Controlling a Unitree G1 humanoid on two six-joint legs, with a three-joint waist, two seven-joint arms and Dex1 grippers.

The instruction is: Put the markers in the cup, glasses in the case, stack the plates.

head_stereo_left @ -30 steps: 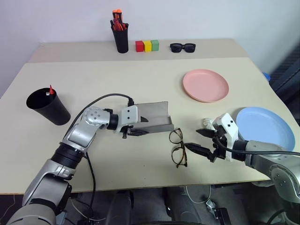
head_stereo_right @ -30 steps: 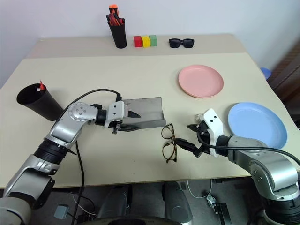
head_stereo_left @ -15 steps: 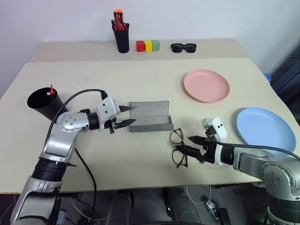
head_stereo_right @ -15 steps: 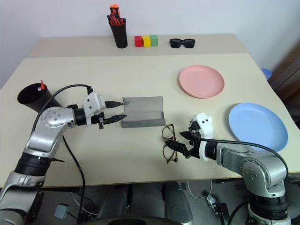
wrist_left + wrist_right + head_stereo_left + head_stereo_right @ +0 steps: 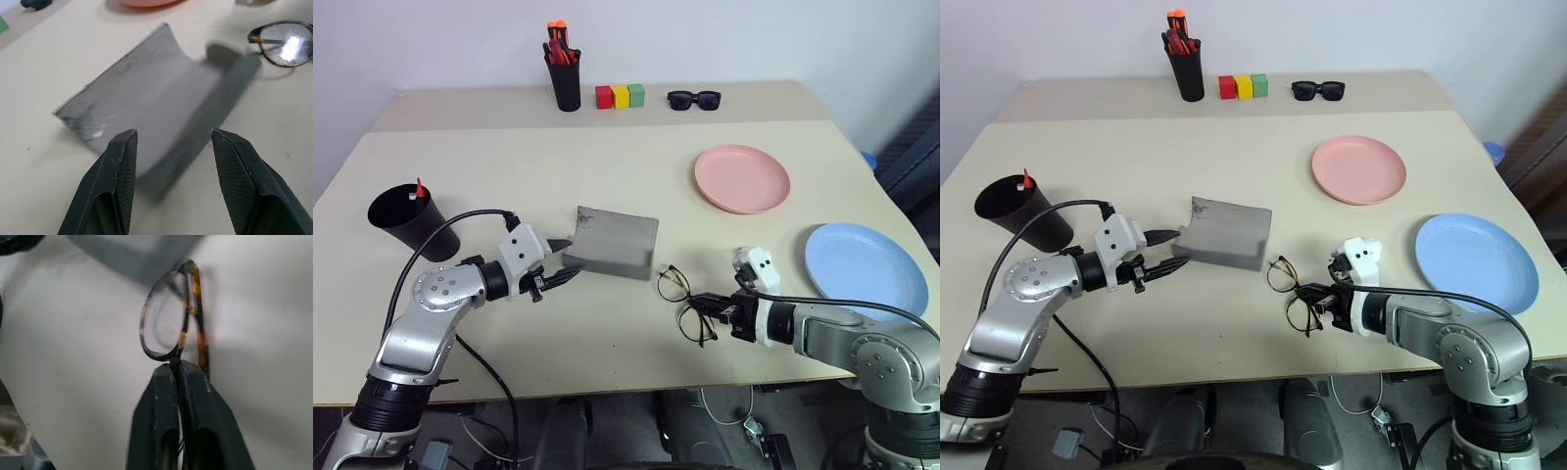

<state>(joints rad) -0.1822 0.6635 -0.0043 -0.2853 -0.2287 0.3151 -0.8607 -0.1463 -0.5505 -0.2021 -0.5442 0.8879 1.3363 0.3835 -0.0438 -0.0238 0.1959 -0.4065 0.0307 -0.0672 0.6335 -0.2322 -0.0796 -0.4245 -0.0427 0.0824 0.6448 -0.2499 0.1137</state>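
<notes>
The cup (image 5: 411, 221) is holding a red-tipped marker (image 5: 418, 189). The left gripper (image 5: 553, 273) is sitting open beside the case (image 5: 612, 242). The right wrist view is showing the right gripper (image 5: 177, 374) pinching the glasses (image 5: 168, 320).

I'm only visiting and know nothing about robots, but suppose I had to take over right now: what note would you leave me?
Right gripper: shut on the brown tortoiseshell glasses, near the table's front edge.
Left gripper: open, holding nothing, pointing at the grey hard-shell case.
The case lies open beside the glasses, nothing in it.
Wide black plastic cup: at the table's left, a red-tipped marker sticking out.
Salmon pink plate and light blue plate lie apart on the right.
Done: at least one marker in the cup.
Left: glasses into the case, then stack the plates.
</notes>
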